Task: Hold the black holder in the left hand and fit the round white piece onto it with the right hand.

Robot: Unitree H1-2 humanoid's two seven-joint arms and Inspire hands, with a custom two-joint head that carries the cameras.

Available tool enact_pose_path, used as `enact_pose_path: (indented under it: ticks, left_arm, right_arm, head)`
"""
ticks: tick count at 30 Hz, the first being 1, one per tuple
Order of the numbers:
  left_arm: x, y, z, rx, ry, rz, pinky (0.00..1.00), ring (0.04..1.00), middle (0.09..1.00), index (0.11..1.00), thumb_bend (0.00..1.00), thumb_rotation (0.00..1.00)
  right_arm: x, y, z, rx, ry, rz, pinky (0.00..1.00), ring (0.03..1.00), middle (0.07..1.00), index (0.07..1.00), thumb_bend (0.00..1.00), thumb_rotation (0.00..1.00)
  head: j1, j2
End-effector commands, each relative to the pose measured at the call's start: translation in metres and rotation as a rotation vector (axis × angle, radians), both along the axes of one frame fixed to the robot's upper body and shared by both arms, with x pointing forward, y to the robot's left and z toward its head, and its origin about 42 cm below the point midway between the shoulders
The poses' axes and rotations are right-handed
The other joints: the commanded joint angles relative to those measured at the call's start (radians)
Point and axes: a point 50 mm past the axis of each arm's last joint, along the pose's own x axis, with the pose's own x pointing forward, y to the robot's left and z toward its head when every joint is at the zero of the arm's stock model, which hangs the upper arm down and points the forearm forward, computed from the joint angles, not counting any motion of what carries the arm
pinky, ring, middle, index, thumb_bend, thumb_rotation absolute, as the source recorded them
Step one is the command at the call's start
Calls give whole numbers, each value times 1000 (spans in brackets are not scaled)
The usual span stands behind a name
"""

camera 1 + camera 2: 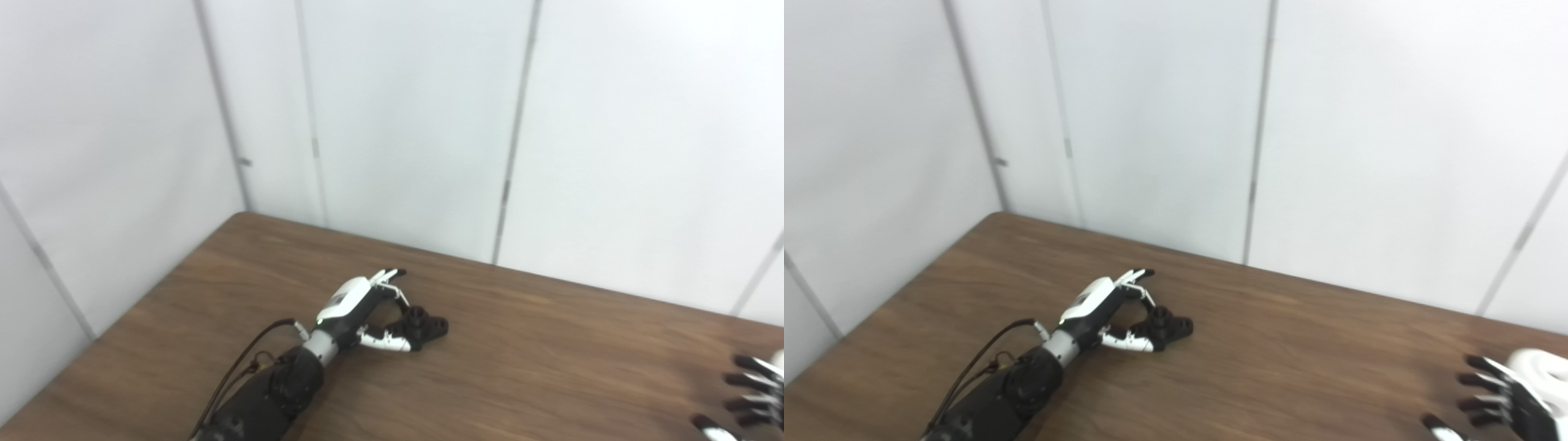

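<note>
The black holder lies on the brown table, left of the middle. My left hand lies around its left side. The thumb rests against the holder's near side, and the fingers stretch out apart above it. The holder rests on the table. My right hand is at the bottom right corner, open, with dark fingertips spread and pointing left. A round white shape, likely the white piece, shows just behind it at the frame's right edge, partly cut off.
White wall panels stand close behind the table's far edge and along its left edge. A dark cable runs along my left forearm. Bare tabletop lies between the two hands.
</note>
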Motion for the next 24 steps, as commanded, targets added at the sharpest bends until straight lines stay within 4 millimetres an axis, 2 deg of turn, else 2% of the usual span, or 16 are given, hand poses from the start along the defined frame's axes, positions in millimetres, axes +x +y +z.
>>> enact_pose_path:
  ticks: [1,9,13,20,24]
  left_arm:
    - [-4,-16,-5,29,31,-110,949,1000,978,487,522,77]
    - [-5,-52,1,101,67,-278,950,1000,999,489,521,79]
    - [-1,-73,-5,130,77,-340,976,1000,996,488,520,81]
    - [2,-104,-19,133,108,-436,1000,1000,992,488,521,78]
    - [0,-119,-28,148,119,-469,997,1000,985,487,521,77]
  right_arm:
    - [11,4,27,-7,-96,6,490,558,672,739,556,0]
    - [21,12,29,-45,-165,39,458,556,676,740,566,0]
    - [22,21,32,-46,-187,48,457,565,683,746,554,2]
    - [23,30,34,-57,-200,48,477,579,689,751,546,94]
    - [22,34,35,-60,-196,47,484,584,694,757,544,104]
  head:
    - [-23,3]
    - [-149,26]
    - [-195,36]
    - [-277,58]
    - [-313,65]
